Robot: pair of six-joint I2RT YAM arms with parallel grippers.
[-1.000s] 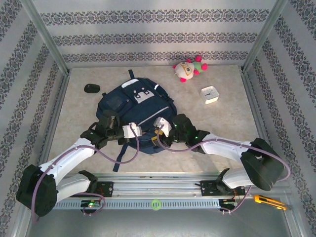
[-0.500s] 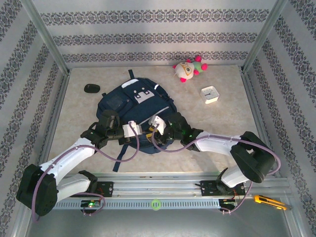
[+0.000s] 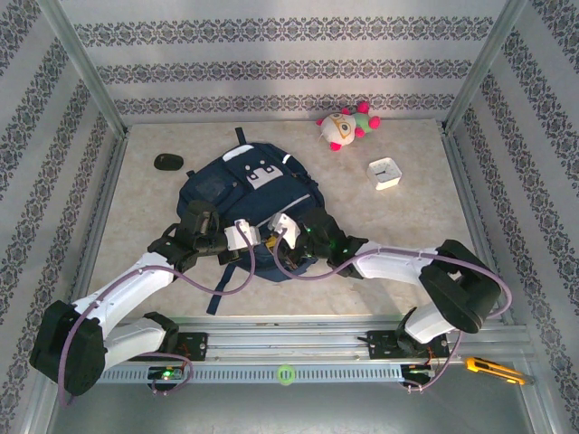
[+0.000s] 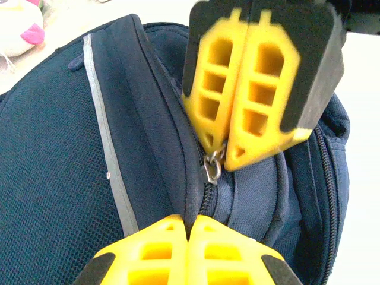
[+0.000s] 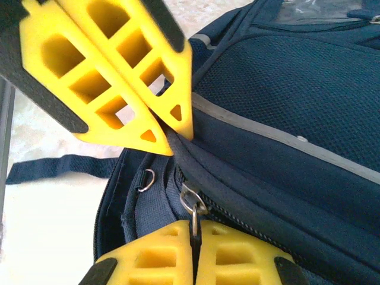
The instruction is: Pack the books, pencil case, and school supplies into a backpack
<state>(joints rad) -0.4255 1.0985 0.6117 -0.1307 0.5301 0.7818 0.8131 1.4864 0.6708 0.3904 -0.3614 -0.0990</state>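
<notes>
Top external: backpack [image 3: 249,194] flat mid-table, both arms over its lower half | around: plush toy [image 3: 344,127] and white clock [image 3: 385,172] far right, black oval object [image 3: 167,162] far left, all well apart from grippers | left gripper [image 4: 189,228] pinched on backpack fabric beside zip | right gripper [image 4: 222,155] clamped on zipper pull [image 4: 212,169] | change: right gripper moved in leftward, jaws closed from part-open.

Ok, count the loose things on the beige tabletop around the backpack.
3: a black oval object left of the backpack, a plush toy by the back wall, a white clock right of the backpack. The arms may hide more.
</notes>
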